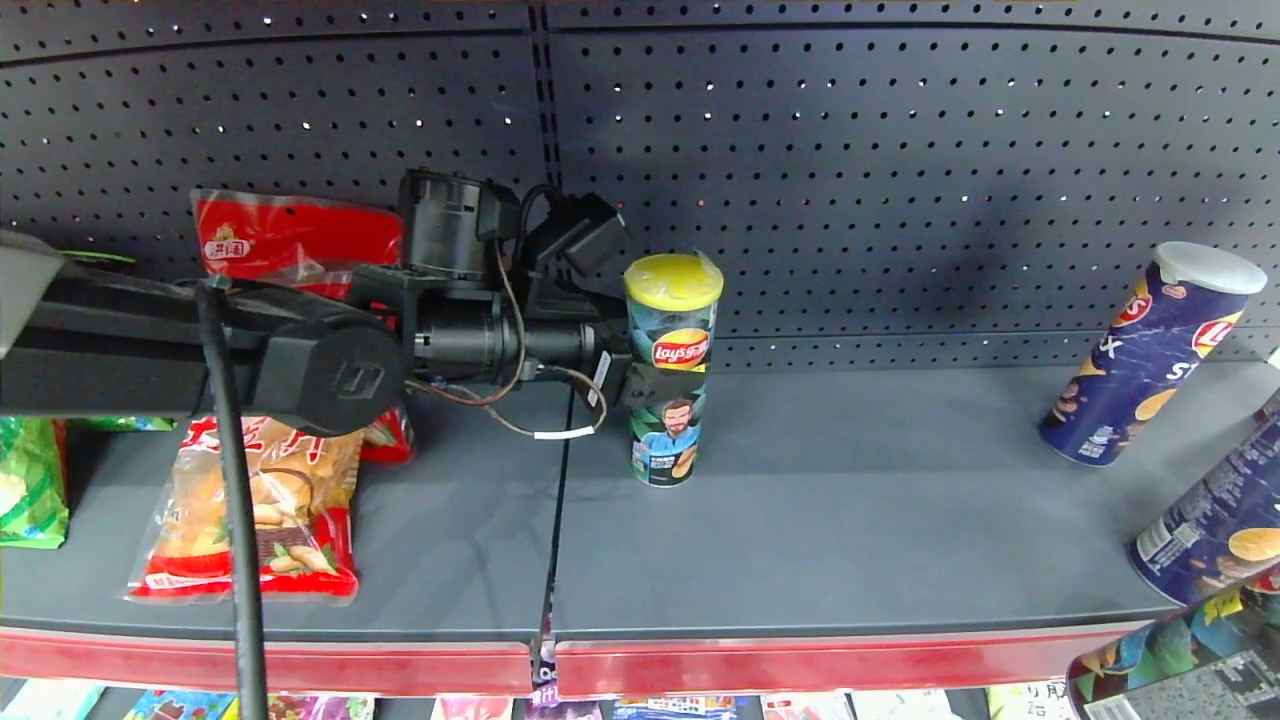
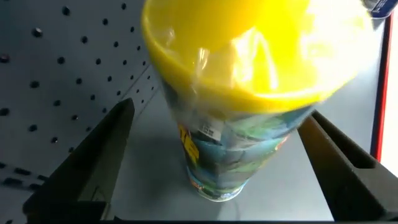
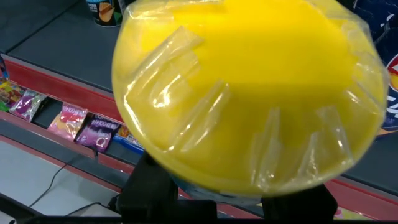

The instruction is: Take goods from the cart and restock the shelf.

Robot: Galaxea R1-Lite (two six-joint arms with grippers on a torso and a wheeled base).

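A chip can with a yellow lid (image 1: 672, 370) stands upright on the grey shelf (image 1: 860, 520), near the pegboard back. My left gripper (image 1: 662, 392) comes in from the left and is open. The can (image 2: 233, 140) stands between its fingers (image 2: 93, 168), with a gap showing on one side. A second yellow-lidded chip can (image 3: 249, 93) sits close in the right wrist view, with my right gripper (image 3: 217, 205) shut on its body. The same can (image 1: 1170, 640) shows at the bottom right of the head view, below the shelf's front edge.
Two blue chip cans (image 1: 1150, 350) (image 1: 1210, 530) stand upright at the shelf's right end. Snack bags lie at the left: a red one (image 1: 300, 240), a peanut bag (image 1: 250, 510) and a green one (image 1: 30, 480). The grey board between the standing can and the blue cans is bare.
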